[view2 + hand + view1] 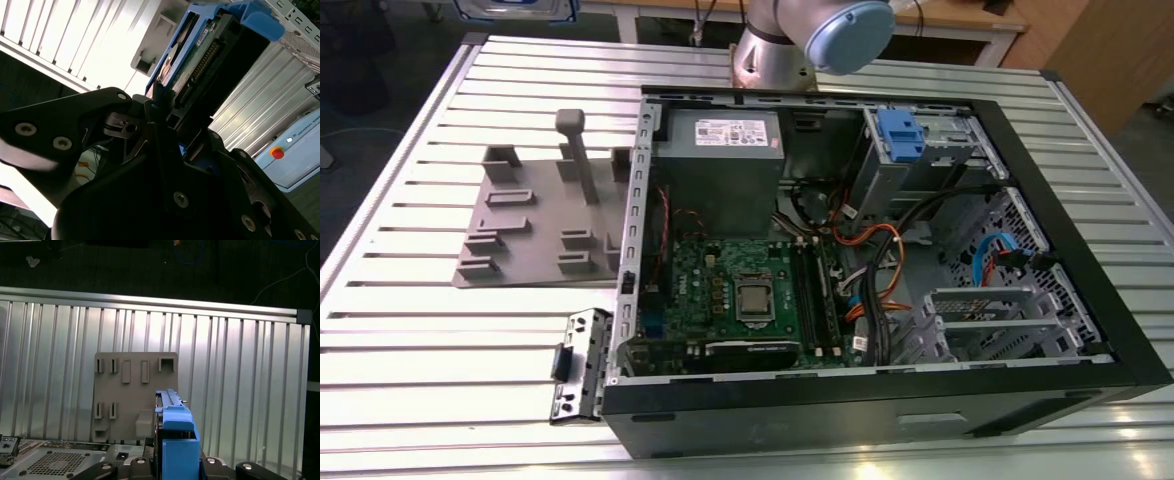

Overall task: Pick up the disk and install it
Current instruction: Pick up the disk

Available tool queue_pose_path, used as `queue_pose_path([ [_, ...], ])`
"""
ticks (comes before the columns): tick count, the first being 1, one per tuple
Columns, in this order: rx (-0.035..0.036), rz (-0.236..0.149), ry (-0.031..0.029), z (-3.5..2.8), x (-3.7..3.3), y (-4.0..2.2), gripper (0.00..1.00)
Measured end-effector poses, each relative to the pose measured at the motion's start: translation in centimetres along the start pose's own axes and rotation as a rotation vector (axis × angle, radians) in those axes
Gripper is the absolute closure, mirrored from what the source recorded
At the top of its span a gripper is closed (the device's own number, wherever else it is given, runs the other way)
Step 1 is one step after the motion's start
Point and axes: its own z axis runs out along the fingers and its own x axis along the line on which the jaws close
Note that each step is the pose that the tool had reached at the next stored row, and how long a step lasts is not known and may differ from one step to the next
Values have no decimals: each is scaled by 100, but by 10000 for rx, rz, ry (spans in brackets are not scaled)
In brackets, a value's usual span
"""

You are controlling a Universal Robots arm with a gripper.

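The gripper [161, 107] is closed narrow on the disk [200, 55], holding it on edge by its blue carrier [176, 440] over the slatted table [240, 390], with the grey fixture plate [135, 385] beyond it. I judge the drive stiff, dense for its size and shock-sensitive, and its plastic frame slicker than metal, so the carrier's side rails are the place to grip. Where the clamp meets it is hidden by the gripper's black body, its label face is turned away, and its height above the table is hard to judge.
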Motion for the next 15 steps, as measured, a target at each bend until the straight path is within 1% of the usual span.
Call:
queue_pose_path([
  [4,-1,0,6,-1,35,-49,64],
  [8,0,0,8,-1,76,-85,64],
  [15,0,0,9,-2,181,-127,64],
])
